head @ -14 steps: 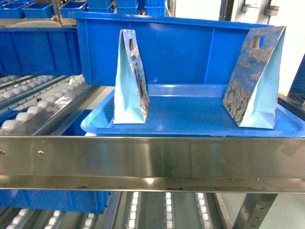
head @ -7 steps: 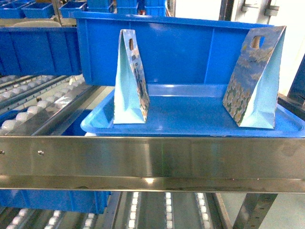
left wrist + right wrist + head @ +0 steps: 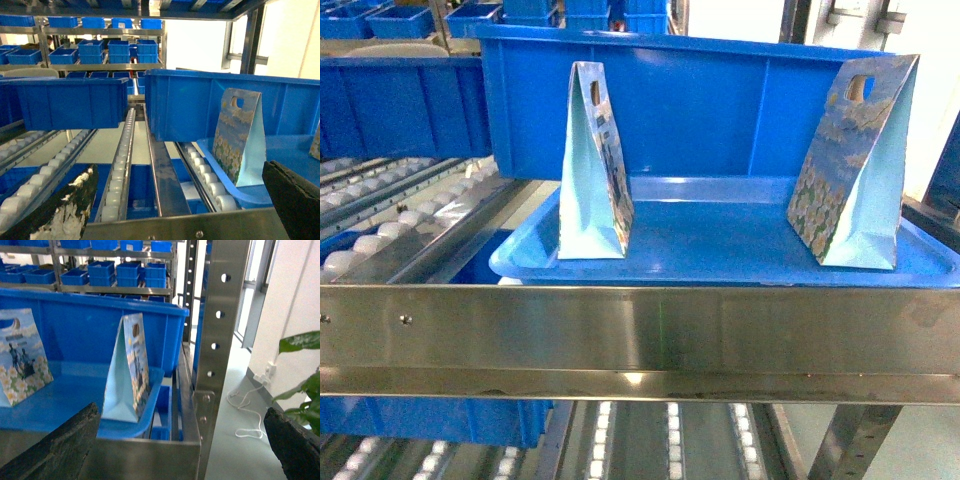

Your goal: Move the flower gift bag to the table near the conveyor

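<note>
Left tool point(image 3: 165, 210) and right tool point(image 3: 182, 450), fingers spread wide, empty.

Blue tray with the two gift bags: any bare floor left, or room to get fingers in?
Bare tray floor runs between the left bag and the right bag, open toward the steel rail. It is tight behind, where the big blue bin walls off the bags.

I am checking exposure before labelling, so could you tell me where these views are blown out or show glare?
Head view: glare spot on the steel rail. Left wrist view: the window area is blown out white. Right wrist view: the wall at right is washed out; the dark fingertips look blurred.
</note>
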Available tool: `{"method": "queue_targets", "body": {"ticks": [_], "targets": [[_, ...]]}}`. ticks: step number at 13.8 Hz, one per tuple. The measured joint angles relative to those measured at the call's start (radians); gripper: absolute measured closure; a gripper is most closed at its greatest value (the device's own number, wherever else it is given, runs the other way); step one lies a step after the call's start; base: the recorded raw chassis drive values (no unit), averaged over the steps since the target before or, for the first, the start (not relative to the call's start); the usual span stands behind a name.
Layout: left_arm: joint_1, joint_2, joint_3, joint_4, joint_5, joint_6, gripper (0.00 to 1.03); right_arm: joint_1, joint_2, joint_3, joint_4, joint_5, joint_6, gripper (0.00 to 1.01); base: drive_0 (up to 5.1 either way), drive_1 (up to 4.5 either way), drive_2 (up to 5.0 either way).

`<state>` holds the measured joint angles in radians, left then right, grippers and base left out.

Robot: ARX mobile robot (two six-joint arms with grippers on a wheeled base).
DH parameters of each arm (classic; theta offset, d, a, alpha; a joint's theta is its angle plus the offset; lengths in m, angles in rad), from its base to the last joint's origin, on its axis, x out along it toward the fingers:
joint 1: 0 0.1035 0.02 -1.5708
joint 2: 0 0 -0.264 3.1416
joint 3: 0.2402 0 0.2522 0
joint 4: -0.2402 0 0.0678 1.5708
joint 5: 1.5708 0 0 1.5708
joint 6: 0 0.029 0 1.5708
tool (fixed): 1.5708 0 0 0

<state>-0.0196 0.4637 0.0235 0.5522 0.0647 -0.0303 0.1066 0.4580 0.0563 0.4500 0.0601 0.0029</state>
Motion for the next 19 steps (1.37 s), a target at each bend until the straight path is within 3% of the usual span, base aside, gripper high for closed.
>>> {"method": "queue_targets", "body": {"ticks": [2,3,5,9,14,19], "targets": [[-0.004,0.282,0.098,0.246,0.031,-0.001,0.05,0.026,0.234,0.093,0.2,-0.014,-0.004,0.03,0.0,0.0,0.0],[-0.008,0.372,0.153,0.306,0.033,-0.006,0.05,0.044,0.334,0.139,0.254,-0.01,-0.014,0.03,0.0,0.0,0.0],[-0.039,0.433,0.196,0.311,0.016,-0.007,0.05,0.051,0.391,0.158,0.255,-0.003,-0.029,0.03,0.0,0.0,0.0],[-0.043,0.43,0.196,0.316,0.017,-0.007,0.05,0.051,0.459,0.19,0.279,-0.008,-0.034,0.03,0.0,0.0,0.0],[-0.043,0.43,0.196,0.316,0.016,-0.007,0.05,0.057,0.735,0.41,0.333,-0.013,-0.053,0.03,0.0,0.0,0.0],[-0.043,0.43,0.196,0.316,0.016,-0.007,0.05,0.057,0.962,0.627,0.274,-0.034,-0.047,0.03,0.0,0.0,0.0]]}}
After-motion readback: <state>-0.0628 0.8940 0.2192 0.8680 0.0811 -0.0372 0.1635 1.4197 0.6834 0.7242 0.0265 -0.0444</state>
